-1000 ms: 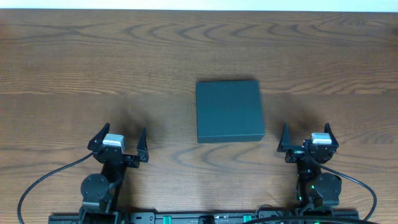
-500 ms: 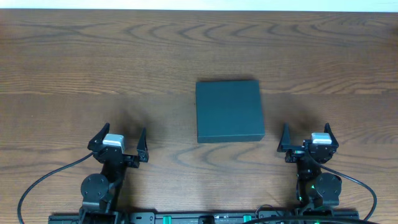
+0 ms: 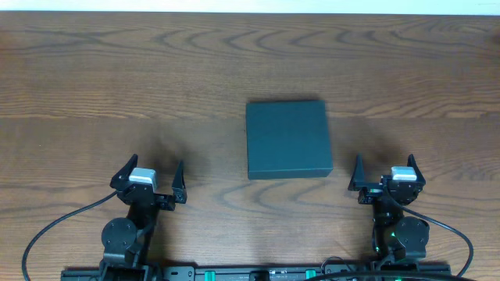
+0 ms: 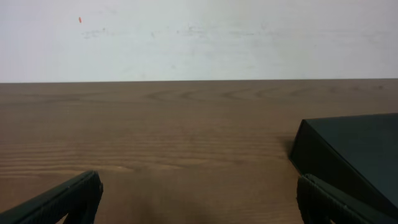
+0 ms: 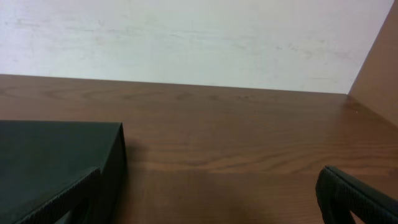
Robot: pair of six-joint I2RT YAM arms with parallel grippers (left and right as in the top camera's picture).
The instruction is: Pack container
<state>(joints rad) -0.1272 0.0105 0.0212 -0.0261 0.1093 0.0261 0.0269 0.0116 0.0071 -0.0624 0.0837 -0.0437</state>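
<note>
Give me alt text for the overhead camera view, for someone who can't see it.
A closed dark teal-grey rectangular box sits near the middle of a brown wooden table. At the near edge, the left end effector and right end effector are open and empty, neither touching the box.

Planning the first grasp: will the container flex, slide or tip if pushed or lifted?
The container is probably stiff: its edges look straight and crisp. It lies low and flat on the table, so tipping seems unlikely; a push would likely slide it. Its matte faces may help grip.
</note>
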